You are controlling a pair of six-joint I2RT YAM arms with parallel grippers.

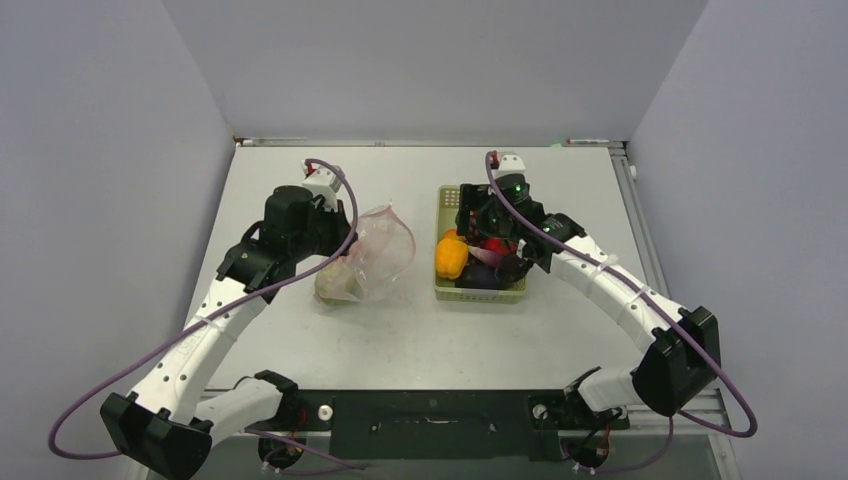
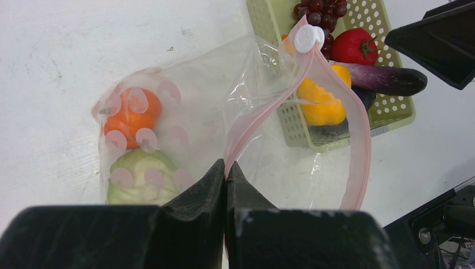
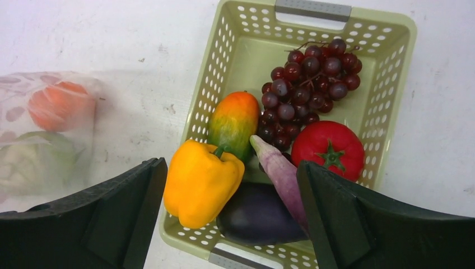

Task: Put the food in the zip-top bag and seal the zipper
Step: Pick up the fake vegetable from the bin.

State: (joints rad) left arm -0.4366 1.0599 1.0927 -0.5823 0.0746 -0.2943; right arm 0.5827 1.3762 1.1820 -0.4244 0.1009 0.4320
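Landmark: pale green basket (image 1: 480, 297) on the counter (image 1: 560, 170).

Zip-top bag (image 1: 385, 245) lies on the counter left of the basket, close beside it. Its mouth is open and faces the basket. Inside the bag, at the end away from the basket: one orange piece (image 2: 131, 115) and one green piece (image 2: 140, 179), touching each other.

Zipper (image 2: 358, 140) forms an open pink loop. Its white slider (image 2: 307, 38) sits at the end nearest the basket — in the left wrist view it overlaps the basket's rim.

Left jaws: closed tight, tips together, pinching the bag at the zipper strip on the side away from the basket.

Right jaws: spread wide, holding nothing, poised over the basket's near half, well apart from the bag. In the right wrist view the two fingers flank the yellow pepper (image 3: 201, 182) and a dark purple piece (image 3: 255, 216).

Also in the basket: grapes (image 3: 308, 78) toward the far end, a red tomato (image 3: 329, 148), a green-orange fruit (image 3: 234, 122) and an eggplant (image 2: 386, 80) — all crowded together, touching.
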